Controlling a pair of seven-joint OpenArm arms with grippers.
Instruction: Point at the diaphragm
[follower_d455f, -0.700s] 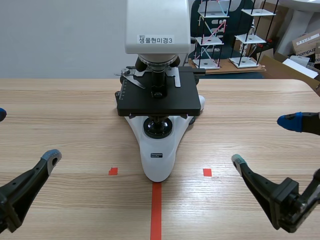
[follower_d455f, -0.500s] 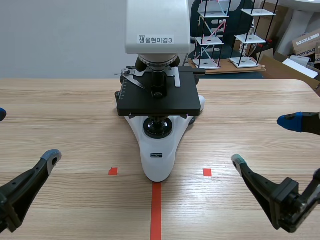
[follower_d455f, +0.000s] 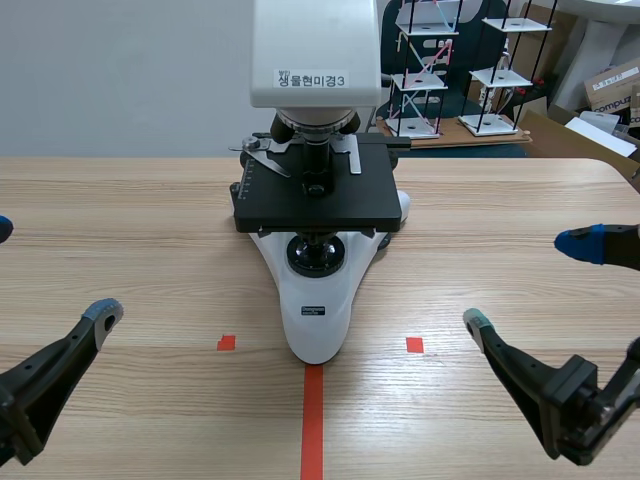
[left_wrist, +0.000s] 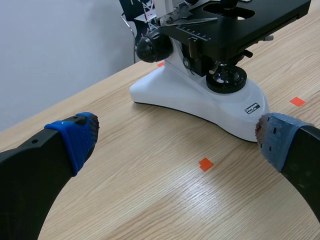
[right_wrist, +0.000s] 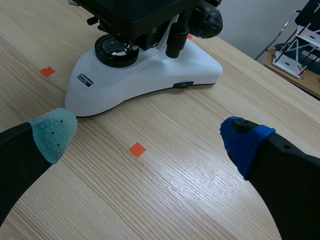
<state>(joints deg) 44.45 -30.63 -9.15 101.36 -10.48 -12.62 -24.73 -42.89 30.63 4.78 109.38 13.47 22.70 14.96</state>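
Worktop (follower_d455f: 120, 200): wood-grain, carries everything; orange-red tape marks on the near half.
Microscope (follower_d455f: 318, 310): upright at centre, white base toward the robot, head labelled in Korean.
Stage (follower_d455f: 318, 210): black plate, level, mid-height on the microscope.
Left hand (follower_d455f: 50, 270): raised at near left, fingers spread wide, holding nothing, well apart from the microscope.
Right hand (follower_d455f: 529, 282): raised at near right, fingers likewise wide, nothing held, well apart from the microscope.
Lamp lens (follower_d455f: 320, 257): round, black-ringed, on the base just under the stage.
Diaphragm (follower_d455f: 320, 236): judged to be the dark fitting tucked between the stage underside and the lamp lens; mostly shadowed, small lever just visible in the left wrist view.
Step in hand: start of task; neither hand near the target, no pointing made yet.
Next move: one hand should go in low toward centre, under the stage edge and above the lamp lens, fingertip aimed at the dark fitting. Gap looks tight; approach from the side, avoid knocking the stage or focus knobs.
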